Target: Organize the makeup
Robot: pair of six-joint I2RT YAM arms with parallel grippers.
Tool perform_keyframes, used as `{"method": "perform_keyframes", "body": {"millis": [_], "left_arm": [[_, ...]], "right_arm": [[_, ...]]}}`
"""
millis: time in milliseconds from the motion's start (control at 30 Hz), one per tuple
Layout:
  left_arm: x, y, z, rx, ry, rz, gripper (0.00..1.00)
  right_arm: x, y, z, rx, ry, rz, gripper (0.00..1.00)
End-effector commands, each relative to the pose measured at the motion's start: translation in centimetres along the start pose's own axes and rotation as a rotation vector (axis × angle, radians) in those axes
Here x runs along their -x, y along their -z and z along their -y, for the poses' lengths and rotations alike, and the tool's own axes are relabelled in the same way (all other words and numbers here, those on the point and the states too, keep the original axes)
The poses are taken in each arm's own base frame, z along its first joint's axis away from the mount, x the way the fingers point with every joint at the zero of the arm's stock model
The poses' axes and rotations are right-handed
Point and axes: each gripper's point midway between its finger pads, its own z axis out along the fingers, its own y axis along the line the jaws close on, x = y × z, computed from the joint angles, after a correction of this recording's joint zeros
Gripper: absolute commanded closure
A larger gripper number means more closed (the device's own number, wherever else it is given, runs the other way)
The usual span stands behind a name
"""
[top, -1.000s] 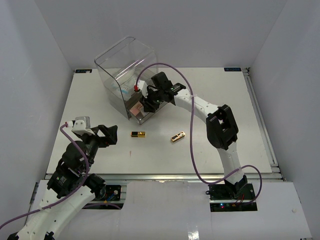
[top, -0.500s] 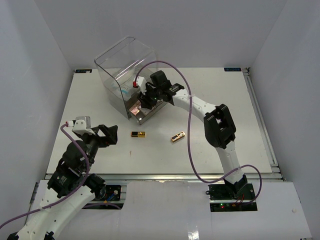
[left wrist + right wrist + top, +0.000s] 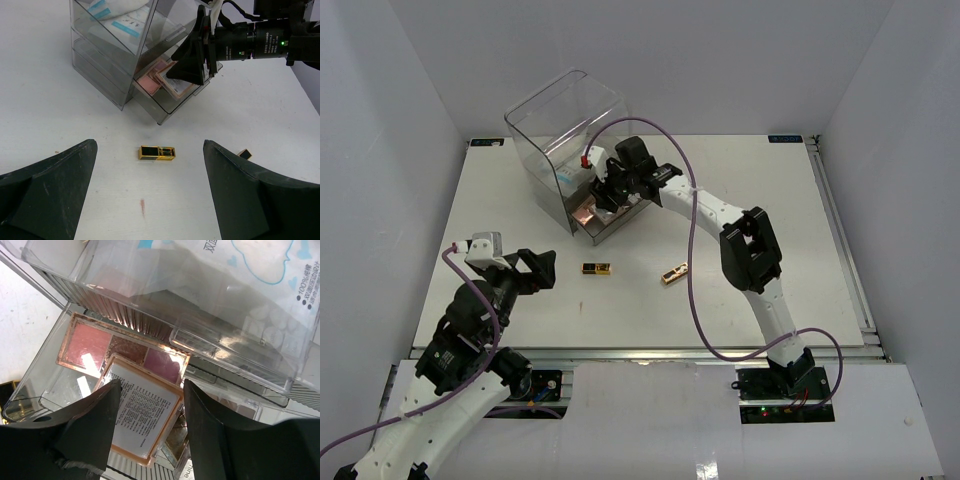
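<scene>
The makeup is spread between table and box. One gold-black case (image 3: 597, 268) (image 3: 157, 152) and a second (image 3: 674, 272) (image 3: 243, 153) lie on the table. Pink and brown palettes (image 3: 167, 82) lie in the pulled-out bottom drawer (image 3: 30, 405) of the clear drawer box (image 3: 560, 130). White-teal packets (image 3: 260, 270) fill an upper drawer. My right gripper (image 3: 605, 195) (image 3: 152, 385) hangs open over that drawer, above a white-labelled palette (image 3: 142, 415) lying on a pink palette (image 3: 90, 342). My left gripper (image 3: 542, 270) (image 3: 149, 143) is wide open and empty, short of the first case.
The drawer box stands at the back left of the white table (image 3: 770, 220), its open drawer facing the arms. A small reddish mark (image 3: 142, 206) is on the table just in front of the left gripper. Side walls enclose the table.
My right gripper has opened wider and pushed a little further left and back over the drawer. The drawer box has shifted slightly left. The left arm has not moved.
</scene>
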Motion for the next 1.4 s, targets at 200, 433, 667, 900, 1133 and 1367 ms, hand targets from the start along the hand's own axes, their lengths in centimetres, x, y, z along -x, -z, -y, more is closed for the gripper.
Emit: {"method": "perform_keyframes", "body": {"millis": [200,433,667,900,1133,1367], "left_arm": [[-0.5,-0.2,-0.4,0.027,-0.009,-0.017,0.02],[-0.5,-0.3,-0.4,0.026,-0.010,-0.019,0.02],[-0.5,-0.2,-0.4,0.027,-0.010,-0.018,0.02],[-0.5,-0.3,-0.5,0.029,-0.009,-0.019,0.02],[-0.6,-0.4,-0.4,0.028,-0.011,-0.024,0.02],[-0.5,-0.2,-0.4,0.022,-0.007,-0.018,0.02]], "right_arm": [[-0.7,-0.7,4.6,-0.190,-0.002,-0.035,0.36],[-1.5,0.9,7.8,-0.313,-0.042,-0.055,0.35],[-1.7,3.1,10.7,-0.396,-0.054,-0.054,0.33],[-1.2,4.3,11.2,-0.386,-0.070,-0.018,0.30],[1.7,6.2,5.8,-0.125,0.066,0.088,0.20],[0.7,6.3,3.2,-0.045,-0.074,0.076,0.10]]}}
